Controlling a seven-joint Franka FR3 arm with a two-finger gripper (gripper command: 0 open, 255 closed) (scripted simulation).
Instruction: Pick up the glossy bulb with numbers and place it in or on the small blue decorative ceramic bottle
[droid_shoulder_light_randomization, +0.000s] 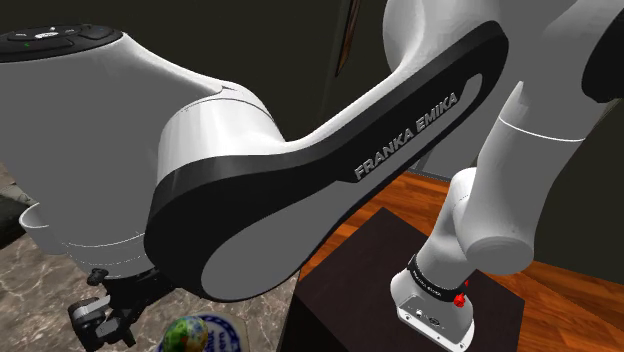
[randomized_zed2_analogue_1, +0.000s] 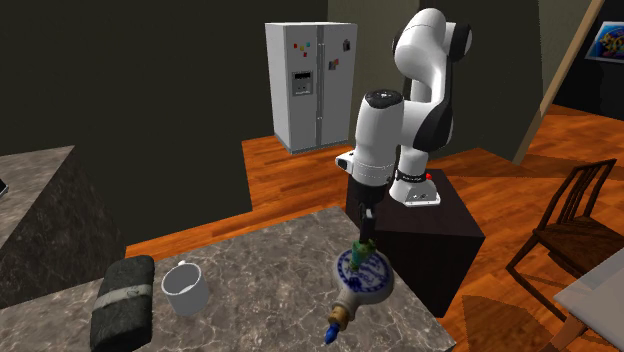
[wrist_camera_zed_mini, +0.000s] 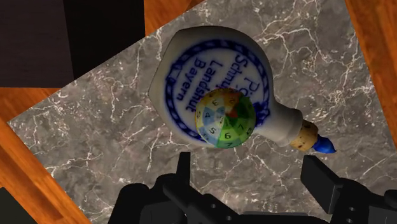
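Observation:
A glossy ball (wrist_camera_zed_mini: 224, 119) with coloured, numbered panels rests on the flat side of a white bottle (wrist_camera_zed_mini: 191, 70) with blue lettering. The bottle lies on its side on the marble counter (wrist_camera_zed_mini: 95, 140), its cork and blue tip (wrist_camera_zed_mini: 315, 141) pointing away from the body. My gripper (wrist_camera_zed_mini: 251, 175) hangs just above, open, its fingers apart and not touching the ball. From the second exterior view the gripper (randomized_zed2_analogue_1: 364, 238) points straight down over the ball (randomized_zed2_analogue_1: 358, 254) and bottle (randomized_zed2_analogue_1: 365, 282). The shoulder view has the gripper (droid_shoulder_light_randomization: 100, 320) beside the ball (droid_shoulder_light_randomization: 187, 335).
A white cup (randomized_zed2_analogue_1: 184, 288) and a dark roll with a pale band (randomized_zed2_analogue_1: 123, 300) stand on the counter towards the second exterior view's left. The dark stand (randomized_zed2_analogue_1: 415, 225) sits by the counter's edge. A fridge (randomized_zed2_analogue_1: 310, 85) and a chair (randomized_zed2_analogue_1: 570, 225) stand farther off.

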